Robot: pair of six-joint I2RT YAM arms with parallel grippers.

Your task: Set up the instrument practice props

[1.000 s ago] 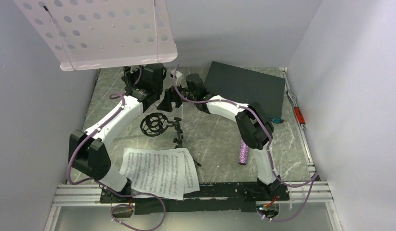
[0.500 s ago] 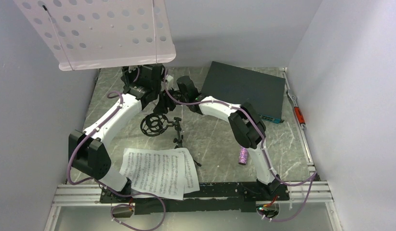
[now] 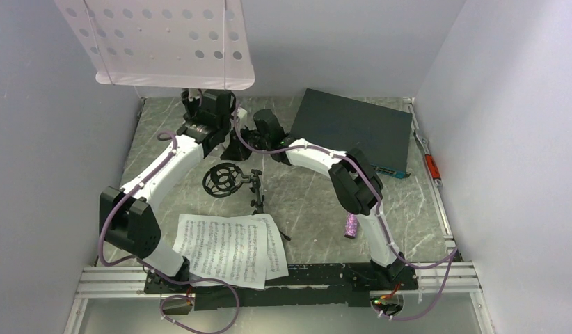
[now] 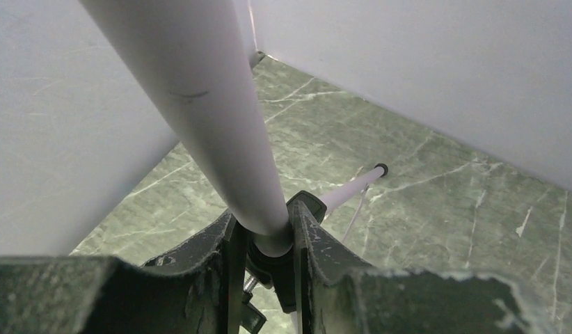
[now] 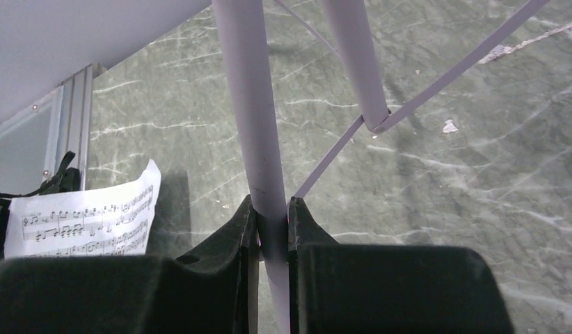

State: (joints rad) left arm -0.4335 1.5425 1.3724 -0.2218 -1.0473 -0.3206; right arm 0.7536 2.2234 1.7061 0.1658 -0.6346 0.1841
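Above both pairs of jaws, seen overhead, the music stand (image 3: 175, 42) is being lowered at the bench's (image 3: 408, 209) far end. The left jaws are gripping its pole (image 4: 220, 132). The right jaws are clamping a lower tube (image 5: 259, 139), with the sheet-music pages (image 5: 81, 216) beyond them. Placing the stand seems underway; next, settle its legs before releasing.

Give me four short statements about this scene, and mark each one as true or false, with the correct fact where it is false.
1. The left gripper is shut on the music stand. True.
2. The right gripper is open. False: it is also shut on a tube of the stand.
3. The sheet music rests on the stand. False: it lies on the table.
4. The microphone lies on the table. True.
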